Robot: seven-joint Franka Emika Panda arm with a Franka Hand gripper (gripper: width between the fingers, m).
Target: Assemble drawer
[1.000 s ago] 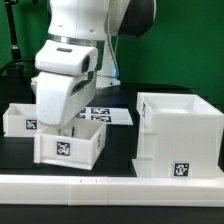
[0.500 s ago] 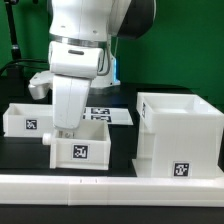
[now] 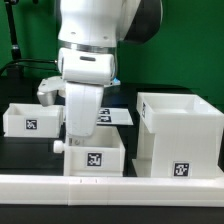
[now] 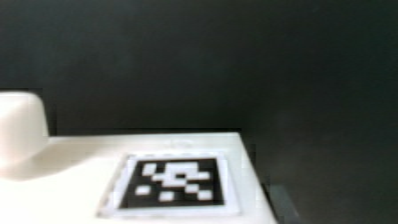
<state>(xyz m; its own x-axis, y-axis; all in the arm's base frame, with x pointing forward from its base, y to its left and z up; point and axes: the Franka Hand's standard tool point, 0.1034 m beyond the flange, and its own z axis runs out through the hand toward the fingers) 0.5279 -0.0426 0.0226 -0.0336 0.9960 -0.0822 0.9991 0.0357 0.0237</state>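
Observation:
My gripper (image 3: 66, 143) reaches down onto the wall of a small white open-top tray (image 3: 95, 156) on the exterior view's left and is shut on it. The tray's front tag faces the camera. The tray sits low at the table, just left of the large white boxy casing (image 3: 180, 135), with a narrow gap between them. A second small tray (image 3: 28, 119) stands further back on the left. In the wrist view I see a white tray face with a tag (image 4: 175, 185) and a rounded white part (image 4: 18, 135). The fingertips are hidden there.
The long low white border rail (image 3: 110, 190) runs along the front edge of the table. The marker board (image 3: 112, 116) lies flat behind the arm. A green backdrop stands at the rear, and the table top is black.
My gripper and the held tray have moved steadily towards the exterior view's right and slightly forward, closing on the casing. The casing and the second tray have not moved.

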